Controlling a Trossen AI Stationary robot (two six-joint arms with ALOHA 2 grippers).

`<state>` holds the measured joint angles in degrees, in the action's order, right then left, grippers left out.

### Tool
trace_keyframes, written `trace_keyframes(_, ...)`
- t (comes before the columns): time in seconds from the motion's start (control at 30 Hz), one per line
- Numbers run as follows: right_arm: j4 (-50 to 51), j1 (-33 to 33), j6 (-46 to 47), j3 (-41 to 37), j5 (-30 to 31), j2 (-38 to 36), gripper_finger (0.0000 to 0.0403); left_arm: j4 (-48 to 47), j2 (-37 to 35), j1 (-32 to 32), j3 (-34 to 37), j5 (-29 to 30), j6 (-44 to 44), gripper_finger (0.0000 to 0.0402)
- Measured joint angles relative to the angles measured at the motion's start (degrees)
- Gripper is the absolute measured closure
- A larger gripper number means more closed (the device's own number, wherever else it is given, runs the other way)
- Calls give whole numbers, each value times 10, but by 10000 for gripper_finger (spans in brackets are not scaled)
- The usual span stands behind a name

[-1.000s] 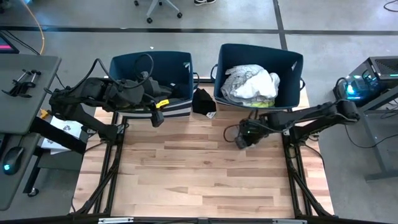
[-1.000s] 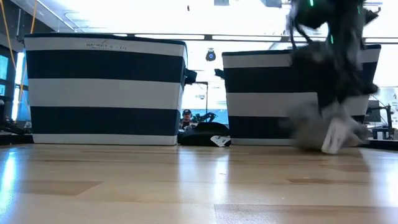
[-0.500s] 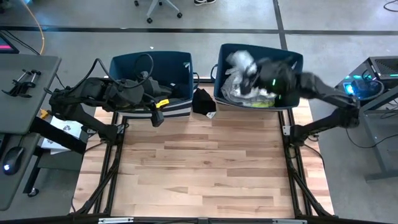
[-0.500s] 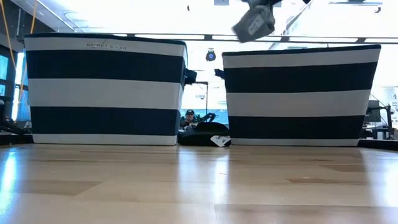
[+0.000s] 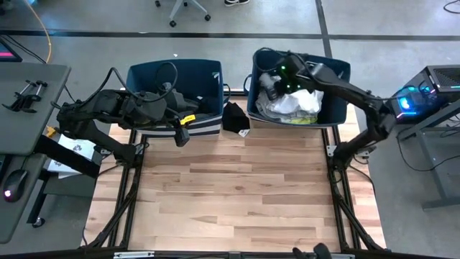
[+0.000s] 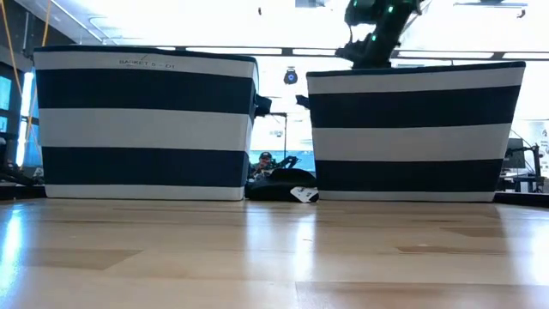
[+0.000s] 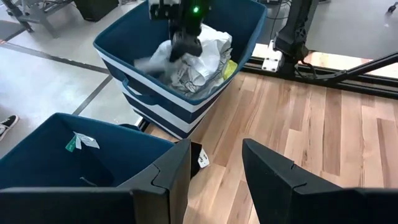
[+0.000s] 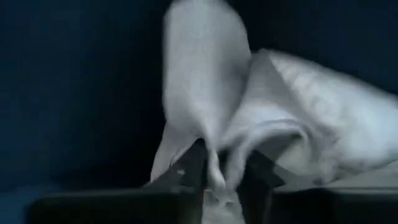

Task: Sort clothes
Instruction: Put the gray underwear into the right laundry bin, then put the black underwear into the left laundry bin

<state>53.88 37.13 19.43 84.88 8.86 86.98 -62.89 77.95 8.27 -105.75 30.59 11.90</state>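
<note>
My right gripper (image 5: pixel 277 78) is over the far left part of the right navy bin (image 5: pixel 338 72) and is shut on a light grey garment (image 7: pixel 163 57), which also shows in the right wrist view (image 8: pixel 205 74). White and light clothes (image 5: pixel 296 101) and a neon yellow one (image 5: pixel 298 119) lie in that bin. A black garment (image 5: pixel 233 115) lies on the table between the bins. My left gripper (image 7: pixel 214 180) is open and empty at the near edge of the left navy bin (image 5: pixel 208 72), which holds dark clothes (image 5: pixel 194 104). My right gripper pinches a bunched fold of the light grey garment (image 8: pixel 217 165) between its two fingers. The fingers come from above, slanting down into the bin. The garment is bunched around the fingers, and its loose part trails toward the bin's left wall (image 7: pixel 146 62).
The two striped bins stand side by side at the table's far edge (image 6: pixel 146 120) (image 6: pixel 416 129). The wooden table top (image 5: pixel 237 194) lies in front of them. A desk with a mouse stands to the left (image 5: pixel 21 108), and electronics stand to the right (image 5: pixel 431 86).
My right gripper has risen from the table in front of the right bin with the light grey garment. It has swung toward the far edge, over the bin, and come down in its far left part. The garment went up clear of the table and now lies over the clothes.
</note>
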Motion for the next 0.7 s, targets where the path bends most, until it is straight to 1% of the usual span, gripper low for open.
trace_keyframes(0.07, 8, 6, 3, 12, -34, 10, 301, 0, 0, 0, 0, 0, 0, 271)
trace_keyframes(0.13, 11, 5, 3, 26, -47, 6, 269, 0, 0, 0, 0, 0, 0, 271)
trace_keyframes(0.23, 9, -21, -3, 57, -18, -13, 242, -1, 0, 0, 0, 0, 0, 271)
trace_keyframes(0.33, -5, -76, -25, 79, 26, -46, 235, -1, 0, 0, 0, 0, 0, 271)
trace_keyframes(0.43, -32, -165, -62, 80, 58, -75, 234, -1, 0, 0, 0, 0, 0, 271)
trace_keyframes(0.5, -38, -243, -80, 80, 82, -80, 234, -1, 0, 0, 0, 0, 0, 271)
trace_keyframes(0.57, -39, -323, -83, 70, 122, -80, 234, -1, 0, 0, 0, 0, -4, 271)
trace_keyframes(0.63, -59, -398, -64, 34, 154, -80, 234, -2, 0, 0, 0, 0, -12, 271)
trace_keyframes(0.7, -94, -459, -21, -20, 176, -79, 234, -2, 0, 0, 0, -2, -19, 271)
